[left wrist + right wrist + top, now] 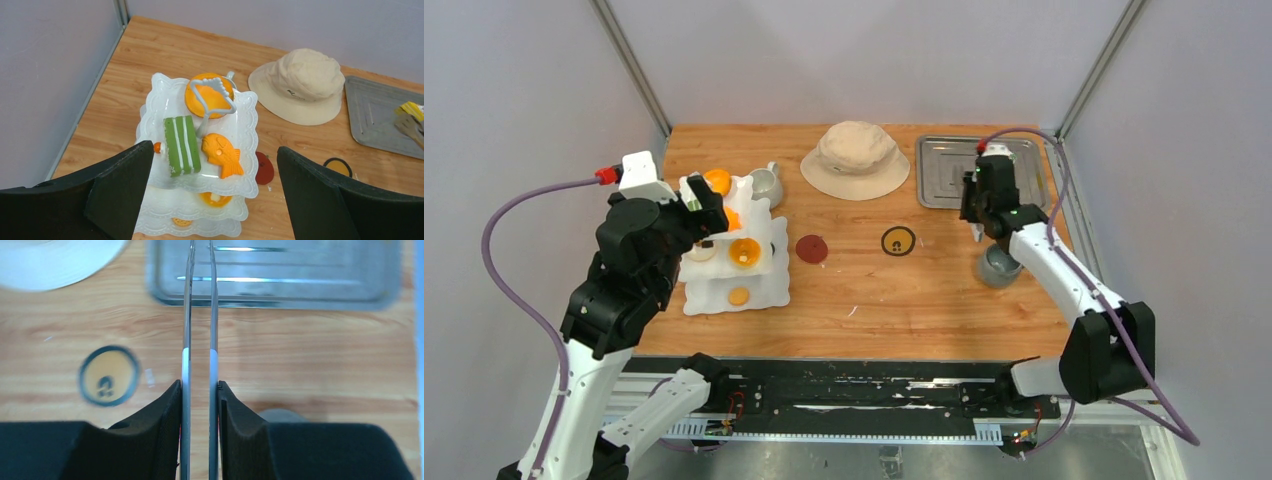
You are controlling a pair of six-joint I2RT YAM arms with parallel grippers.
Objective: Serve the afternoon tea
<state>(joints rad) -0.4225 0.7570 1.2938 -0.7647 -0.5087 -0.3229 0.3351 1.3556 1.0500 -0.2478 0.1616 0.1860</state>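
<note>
The white wavy-edged three-tier stand [764,290] stands at the left of the table. In the left wrist view its top tier [245,115] holds a green layered cake [181,145], an orange fish pastry [222,154] and a round orange pastry [209,95]; orange pastries also lie on the lower tiers. My left gripper [704,205] hovers above the top tier, open and empty [215,150]. A white mug [767,183] stands behind the stand. My right gripper [977,205] is shut on the long metal tongs [186,330], above the grey mug [999,265].
A beige bucket hat [856,158] lies at the back centre. A metal tray [944,175] sits at the back right. A red coaster [812,249] and a yellow coaster [898,241] lie mid-table. Walls close in left and right.
</note>
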